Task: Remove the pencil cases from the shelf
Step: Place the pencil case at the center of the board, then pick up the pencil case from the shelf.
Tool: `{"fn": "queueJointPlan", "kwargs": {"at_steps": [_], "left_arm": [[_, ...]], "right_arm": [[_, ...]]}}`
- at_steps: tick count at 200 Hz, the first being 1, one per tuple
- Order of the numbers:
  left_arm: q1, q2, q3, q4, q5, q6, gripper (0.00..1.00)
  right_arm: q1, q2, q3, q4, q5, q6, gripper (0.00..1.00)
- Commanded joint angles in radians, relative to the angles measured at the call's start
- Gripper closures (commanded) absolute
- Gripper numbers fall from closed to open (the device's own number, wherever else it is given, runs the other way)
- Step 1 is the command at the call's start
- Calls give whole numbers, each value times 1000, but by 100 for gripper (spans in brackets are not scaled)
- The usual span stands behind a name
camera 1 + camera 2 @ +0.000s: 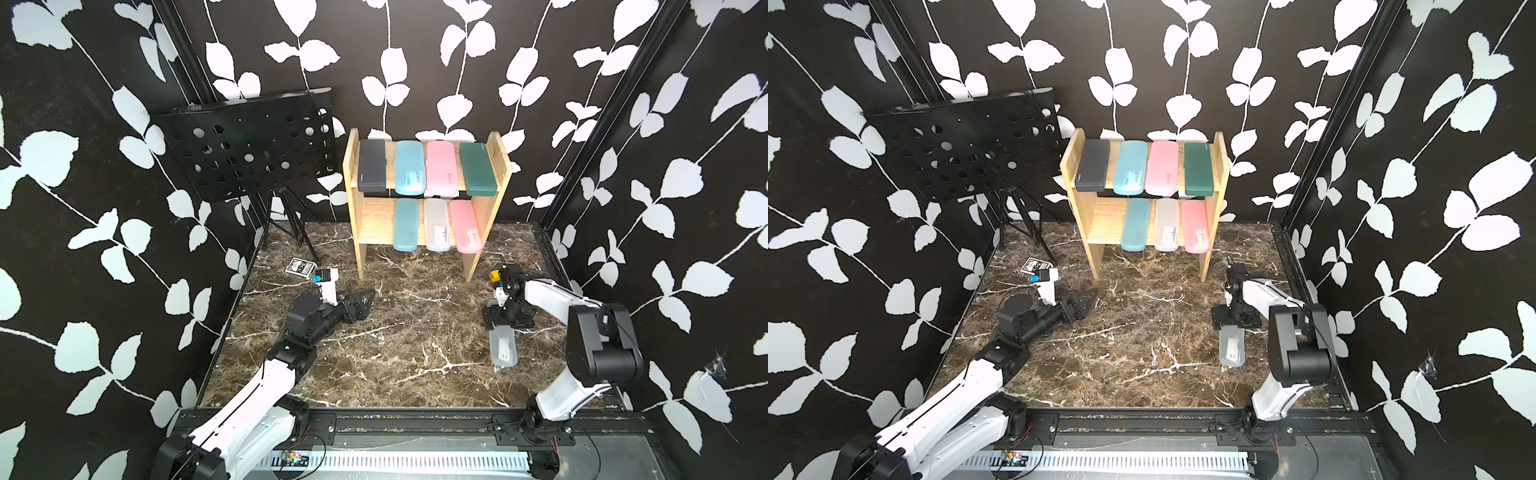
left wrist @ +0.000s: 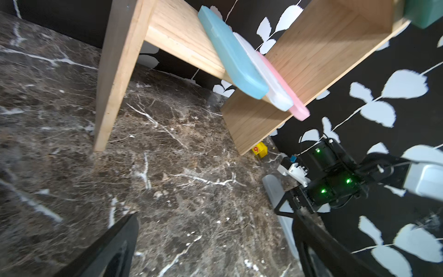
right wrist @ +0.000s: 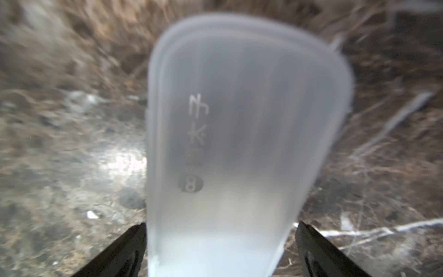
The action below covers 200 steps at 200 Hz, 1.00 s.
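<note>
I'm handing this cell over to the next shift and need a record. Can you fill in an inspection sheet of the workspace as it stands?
Surface: brown marbled tabletop, no spills seen.
Job's things: shelf holds seven pencil cases, four on the top tier, three on the lower; one frosted case lies on the table.
Clutter: card box, music stand, yellow block beside the shelf's leg.
Grippers: left gripper open, empty; right gripper open, jaws either side of the frosted case.
Cables: red and black wires at the left arm's base.
Surroundings: black leaf-print walls.

frosted plastic case [image 3: 239, 144], grainy wooden shelf [image 1: 500, 166]
</note>
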<state>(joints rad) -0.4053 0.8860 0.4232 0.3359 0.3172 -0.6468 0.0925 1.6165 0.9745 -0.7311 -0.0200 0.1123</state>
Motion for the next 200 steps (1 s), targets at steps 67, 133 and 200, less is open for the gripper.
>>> {"fn": "queueJointPlan", "kwargs": {"at_steps": [67, 133, 200], "left_arm": [[-55, 332, 238, 263, 50, -313, 1], [-93, 655, 447, 465, 82, -518, 1], [-95, 800, 545, 526, 88, -523, 23]], "right_arm": [[-1, -489, 26, 3, -57, 275, 0], [-1, -545, 55, -36, -83, 298, 1], [0, -557, 60, -62, -82, 284, 0]]}}
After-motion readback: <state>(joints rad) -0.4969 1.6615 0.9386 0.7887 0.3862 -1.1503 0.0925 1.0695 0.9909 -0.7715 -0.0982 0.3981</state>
